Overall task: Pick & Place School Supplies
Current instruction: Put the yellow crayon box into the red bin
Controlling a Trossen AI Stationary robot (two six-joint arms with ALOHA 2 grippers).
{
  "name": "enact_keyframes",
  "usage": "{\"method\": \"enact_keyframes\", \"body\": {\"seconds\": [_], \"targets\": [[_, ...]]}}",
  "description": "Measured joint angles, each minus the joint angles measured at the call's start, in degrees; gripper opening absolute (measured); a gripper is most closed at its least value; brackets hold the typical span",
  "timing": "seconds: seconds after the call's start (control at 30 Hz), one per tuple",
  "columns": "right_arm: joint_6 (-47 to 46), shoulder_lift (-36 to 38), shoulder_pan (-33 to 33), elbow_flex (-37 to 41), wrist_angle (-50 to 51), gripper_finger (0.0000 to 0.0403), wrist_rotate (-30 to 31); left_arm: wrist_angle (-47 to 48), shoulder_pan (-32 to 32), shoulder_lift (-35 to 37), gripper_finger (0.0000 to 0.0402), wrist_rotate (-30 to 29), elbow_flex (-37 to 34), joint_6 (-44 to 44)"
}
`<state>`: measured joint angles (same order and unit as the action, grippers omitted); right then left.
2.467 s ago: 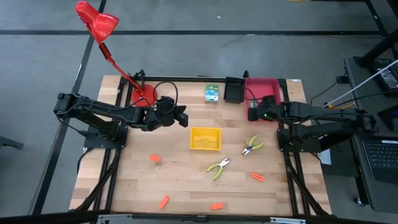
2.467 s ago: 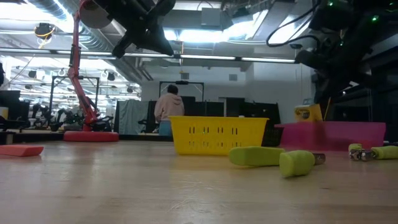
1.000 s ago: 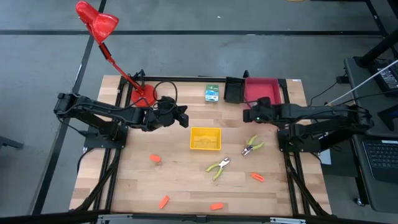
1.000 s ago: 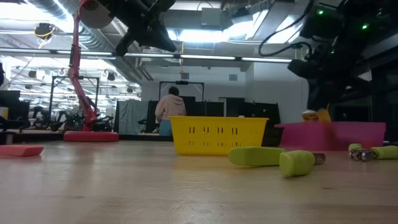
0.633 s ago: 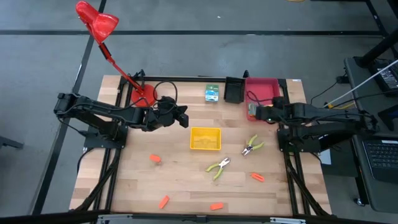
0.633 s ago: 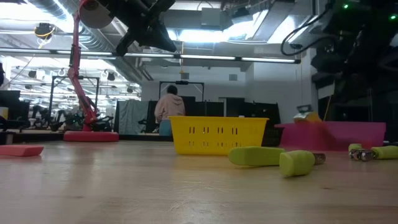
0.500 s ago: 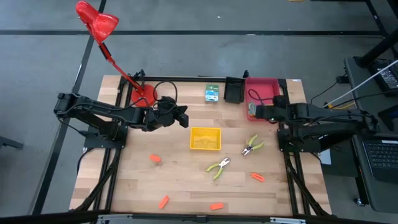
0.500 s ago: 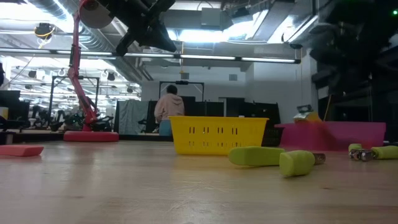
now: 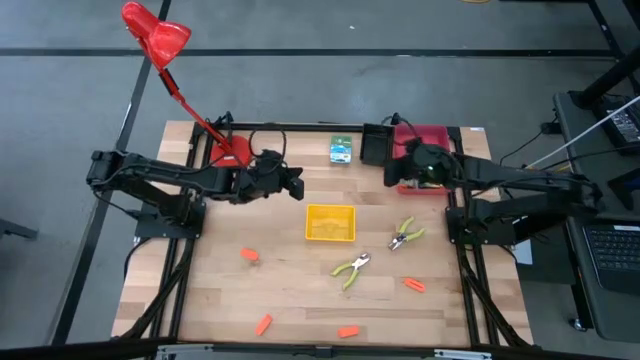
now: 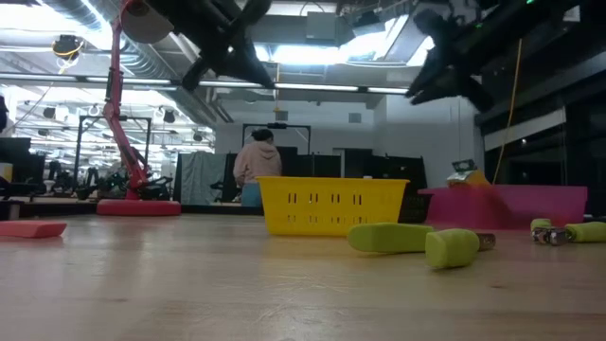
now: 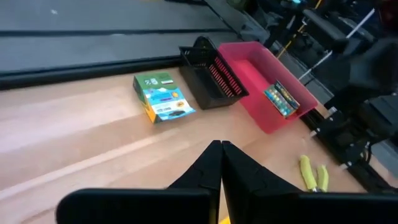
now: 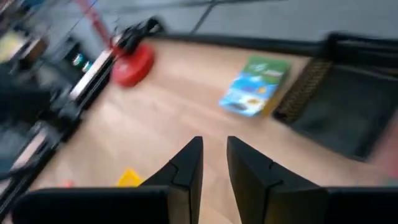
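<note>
A printed green-and-blue box [image 9: 342, 150] lies flat on the table near the far edge and shows in both wrist views, box [image 11: 163, 98] and box [image 12: 255, 86]. A second printed box [image 11: 281, 98] lies inside the red tray [image 11: 249, 68]. Two yellow-green-handled tools [image 9: 405, 235] [image 9: 351, 268] and several orange pieces [image 9: 249, 254] lie on the near half. My left gripper [image 9: 297, 185] hovers shut left of the table's middle, its fingertips meeting [image 11: 221, 144]. My right gripper [image 9: 392, 172] hangs open and empty [image 12: 214, 142] beside the red tray, pointing toward the first box.
A black bin [image 9: 376, 143] stands between the box on the table and the red tray [image 9: 436, 133]. A yellow bin [image 9: 330, 222] sits at mid-table. The red lamp's base [image 9: 230, 152] stands at the far left. A person stands in the room beyond [image 10: 258, 161].
My right gripper has risen from over the red tray, tipped up toward level and swung toward the table's left, so that it now faces the box on the table. The box in the tray has shifted and tipped.
</note>
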<state>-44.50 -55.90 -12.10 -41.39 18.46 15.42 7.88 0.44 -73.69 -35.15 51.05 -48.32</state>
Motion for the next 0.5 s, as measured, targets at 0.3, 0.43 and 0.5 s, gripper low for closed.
{"method": "enact_keyframes", "body": {"seconds": [0.3, 0.43, 0.5], "targets": [[29.0, -14.5, -1.6, -3.1, -0.8, 0.0076, -10.7, -0.3, 0.7, 0.9, 0.0090, 2.8, 2.3, 29.1], [45.3, -21.4, -1.0, -7.5, -1.3, 0.0076, -8.2, -0.6, -4.1, 2.6, 0.0126, -5.9, 3.9, 40.5], [51.7, -25.1, -1.0, -9.0, -2.4, 0.0076, -6.0, -0.3, -6.8, 3.0, 0.0137, -12.4, 4.0, 43.9]]}}
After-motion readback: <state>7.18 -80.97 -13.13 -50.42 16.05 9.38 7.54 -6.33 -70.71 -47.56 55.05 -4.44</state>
